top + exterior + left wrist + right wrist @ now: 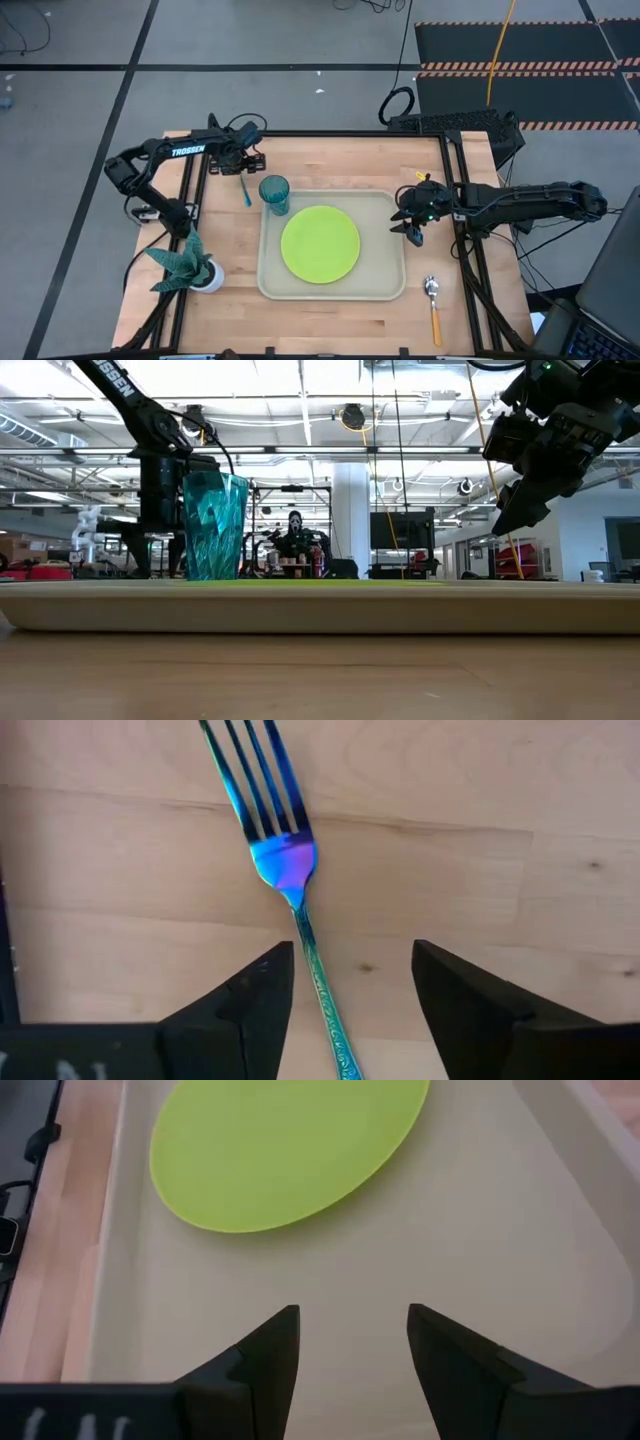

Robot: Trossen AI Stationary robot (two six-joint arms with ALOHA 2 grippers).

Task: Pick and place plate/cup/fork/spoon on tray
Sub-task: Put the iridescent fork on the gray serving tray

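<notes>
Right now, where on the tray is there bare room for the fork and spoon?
The bare strip of tray between the plate and the right rim is free, under the open right gripper. The far-left corner is crowded by the cup.

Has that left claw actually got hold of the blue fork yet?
Apart. In the left wrist view the left gripper stands open, its two dark fingers on either side of the fork handle with bare wood showing between each finger and the handle.
</notes>
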